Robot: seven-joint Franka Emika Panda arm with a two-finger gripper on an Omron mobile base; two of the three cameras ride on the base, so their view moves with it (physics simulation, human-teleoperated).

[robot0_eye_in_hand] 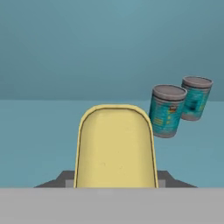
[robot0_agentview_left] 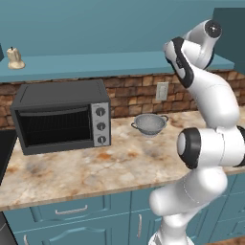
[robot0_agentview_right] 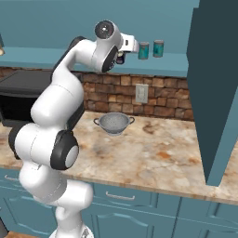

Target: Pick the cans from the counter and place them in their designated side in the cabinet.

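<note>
My gripper (robot0_agentview_right: 122,57) is raised at the cabinet (robot0_agentview_right: 176,63), the long teal shelf above the counter (robot0_agentview_right: 158,148), and is shut on the dark blue can (robot0_agentview_right: 121,59). The can's yellow top (robot0_eye_in_hand: 116,146) faces the hand camera between the dark fingertips (robot0_eye_in_hand: 64,177). Two teal cans with silvery tops stand upright on the shelf ahead and to the right, one nearer (robot0_eye_in_hand: 167,110) and one farther (robot0_eye_in_hand: 196,98). From the right base they are the nearer teal can (robot0_agentview_right: 143,50) and the farther teal can (robot0_agentview_right: 158,48), just right of my hand.
A steel colander (robot0_agentview_left: 150,123) sits on the counter (robot0_agentview_left: 119,162) by the brick wall, with a dark toaster oven (robot0_agentview_left: 62,117) to its left. A pale candle (robot0_agentview_left: 15,58) stands at the shelf's far left. An open dark teal cabinet door (robot0_agentview_right: 216,88) hangs at the right.
</note>
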